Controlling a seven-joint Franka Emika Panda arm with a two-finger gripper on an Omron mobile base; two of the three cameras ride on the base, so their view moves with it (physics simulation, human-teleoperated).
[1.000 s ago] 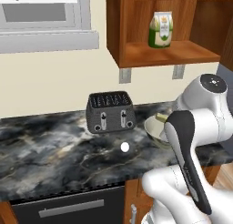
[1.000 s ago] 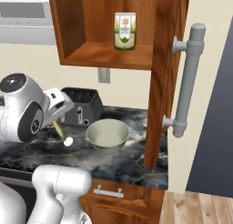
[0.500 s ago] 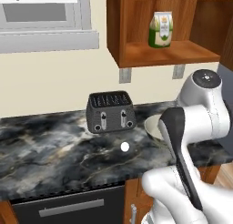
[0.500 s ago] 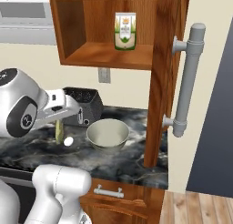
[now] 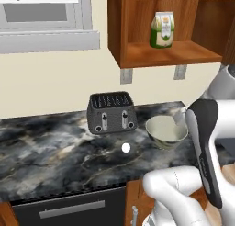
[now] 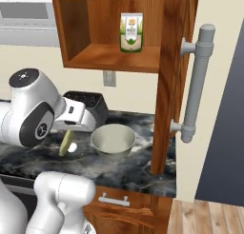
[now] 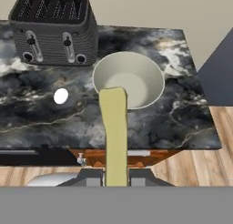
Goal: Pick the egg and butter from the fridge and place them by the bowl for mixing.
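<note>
Gripper (image 7: 116,173) clamps butter (image 7: 113,132) by one end; stick hangs above worktop front edge, near bowl (image 7: 129,79). Judged light, soft, greasy: light squeeze, mid-length hold steadier. Egg (image 7: 61,96) on worktop between toaster (image 7: 54,29) and front edge.

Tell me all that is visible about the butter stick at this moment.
The butter is a thin, flat, pale olive-yellow stick with a plain matte surface. The gripper is shut on its near end, and it points away from the hand, raised above the counter. In the hand view its far end overlaps the bowl rim. In the right base view it hangs tilted beside the egg.
</note>
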